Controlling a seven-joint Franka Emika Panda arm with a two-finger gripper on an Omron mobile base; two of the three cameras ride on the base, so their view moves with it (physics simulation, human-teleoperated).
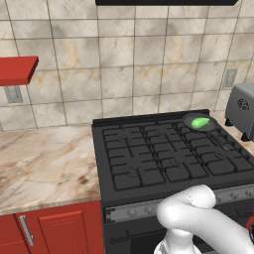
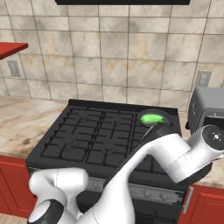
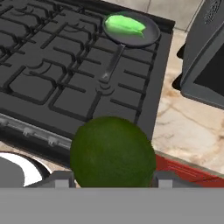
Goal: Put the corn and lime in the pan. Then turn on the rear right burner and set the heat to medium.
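Observation:
The dark green lime looms large in the hand view, and my gripper is shut on it, one fingertip on each side. It hangs above the stove's front right corner, short of the pan. The small dark grey pan sits on the rear right burner, its handle pointing toward me. The light-green corn lies inside it. From the base cameras the pan with the corn is at the stove's back right.
A grey toaster stands on the marble counter right of the stove, close to the pan. Knobs line the stove's front panel. Left of the stove is more counter, under a red shelf.

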